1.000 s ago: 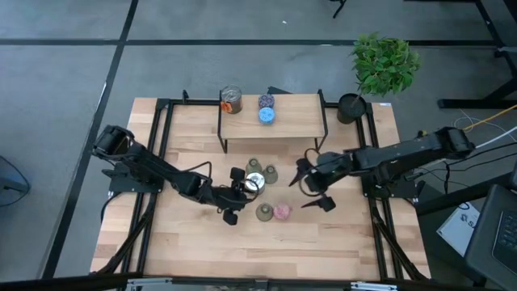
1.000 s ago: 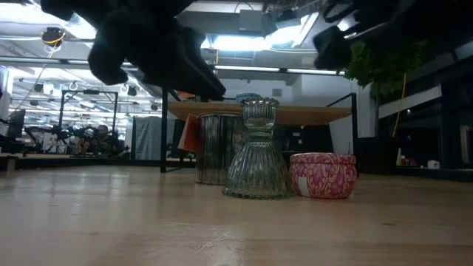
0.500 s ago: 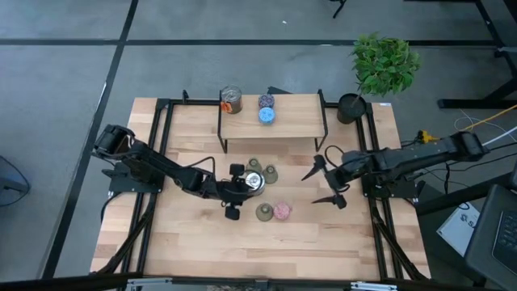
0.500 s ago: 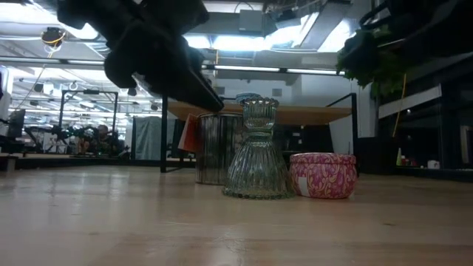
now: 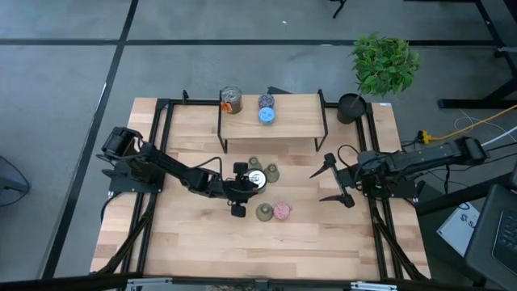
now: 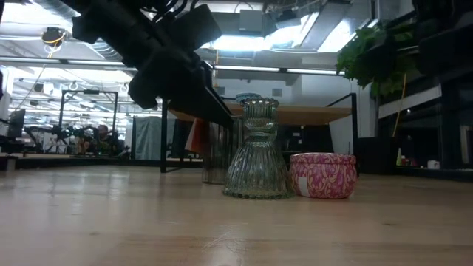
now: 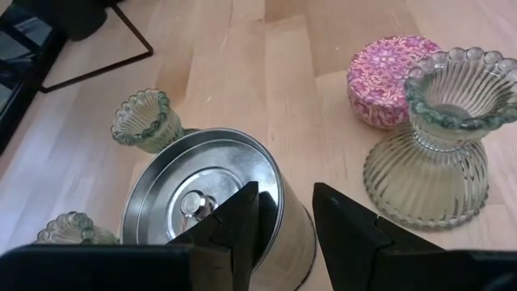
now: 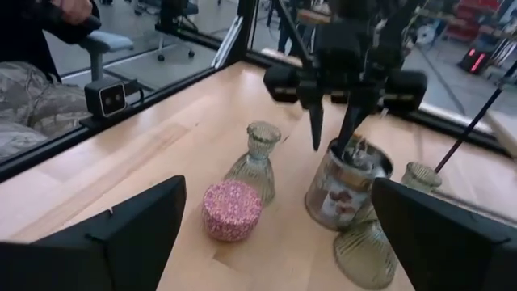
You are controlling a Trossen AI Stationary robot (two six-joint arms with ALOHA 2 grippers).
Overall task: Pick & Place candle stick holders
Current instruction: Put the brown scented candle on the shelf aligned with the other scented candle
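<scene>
Wooden table (image 5: 194,242) w/ a raised shelf (image 5: 283,121) at the back, beyond both grippers; shelf carries a silvery can (image 5: 231,100), a purple holder (image 5: 266,101) & a blue holder (image 5: 266,115). Left gripper (image 5: 243,188) sits over the second silvery can (image 7: 212,202) mid-table, fingers set narrow, one inside the rim, the other outside the wall; can stands on the table. Three green glass vase holders ring it: nearest one (image 7: 426,137) just beside the gripper, the pink holder (image 7: 388,66) past that. Right gripper (image 5: 334,181) waits well apart near the table's right side, fingers spread wide, nothing between them.
</scene>
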